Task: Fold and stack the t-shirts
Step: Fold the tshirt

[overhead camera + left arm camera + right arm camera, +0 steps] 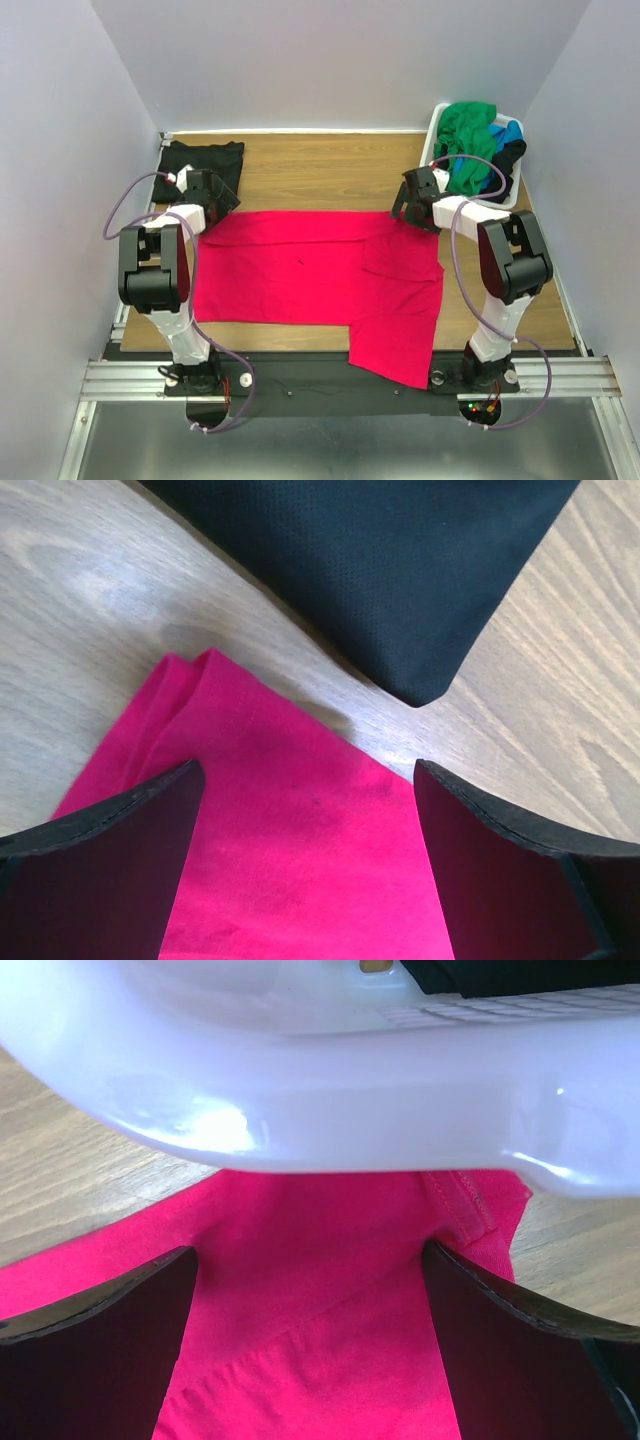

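Note:
A large pinkish-red t-shirt (310, 275) lies spread flat across the table, one part hanging over the near edge. My left gripper (218, 205) is open over its far left corner (300, 820), fingers (120, 860) on either side of the cloth. My right gripper (410, 210) is open over its far right corner (320, 1300), close to the basket wall. A folded black t-shirt (203, 165) lies at the far left and shows in the left wrist view (400, 570). Green (465, 128), blue (505, 133) and black shirts are piled in the basket.
The white plastic laundry basket (437, 125) stands at the far right corner; its rim (330, 1090) fills the top of the right wrist view, just beyond my fingers. Grey walls enclose the wooden table (330, 170) on three sides.

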Controlling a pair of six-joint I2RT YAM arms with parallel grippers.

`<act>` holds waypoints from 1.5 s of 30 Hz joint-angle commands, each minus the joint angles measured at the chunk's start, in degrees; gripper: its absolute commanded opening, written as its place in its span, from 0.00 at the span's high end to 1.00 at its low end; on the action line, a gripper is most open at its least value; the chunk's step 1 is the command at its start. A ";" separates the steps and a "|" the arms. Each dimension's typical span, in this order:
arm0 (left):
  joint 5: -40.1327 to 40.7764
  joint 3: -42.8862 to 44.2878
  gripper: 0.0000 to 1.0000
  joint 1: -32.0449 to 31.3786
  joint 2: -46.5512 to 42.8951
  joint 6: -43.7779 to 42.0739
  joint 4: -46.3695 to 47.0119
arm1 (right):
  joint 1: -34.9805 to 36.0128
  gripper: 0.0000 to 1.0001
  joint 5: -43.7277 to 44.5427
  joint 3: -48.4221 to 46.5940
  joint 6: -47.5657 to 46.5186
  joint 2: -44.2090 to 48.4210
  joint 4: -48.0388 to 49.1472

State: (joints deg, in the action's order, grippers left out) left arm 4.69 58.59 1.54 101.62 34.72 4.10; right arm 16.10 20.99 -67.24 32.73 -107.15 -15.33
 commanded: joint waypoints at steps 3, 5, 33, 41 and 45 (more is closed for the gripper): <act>1.20 4.69 0.01 0.04 -4.14 -1.85 -6.29 | -0.72 0.00 -2.79 0.62 -1.52 5.01 0.92; 1.11 4.00 0.01 0.04 -8.27 -1.50 -7.26 | -0.72 0.00 -4.99 1.32 -2.93 8.26 0.92; 22.38 -23.35 0.01 0.66 -52.24 38.58 -48.47 | 46.83 0.00 -4.73 28.66 22.55 43.61 -20.61; 21.07 -17.02 0.01 2.06 -40.38 40.35 -52.61 | 46.83 0.00 -0.34 28.66 20.80 47.82 -20.53; 12.48 -16.13 0.02 3.47 -27.31 32.26 -51.65 | 46.83 0.00 2.56 29.36 20.18 49.58 -19.91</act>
State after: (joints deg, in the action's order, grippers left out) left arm 22.11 41.39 4.14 65.78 72.66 -45.67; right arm 62.46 18.76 -38.35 53.36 -59.48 -35.99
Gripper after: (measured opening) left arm 0.985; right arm 0.998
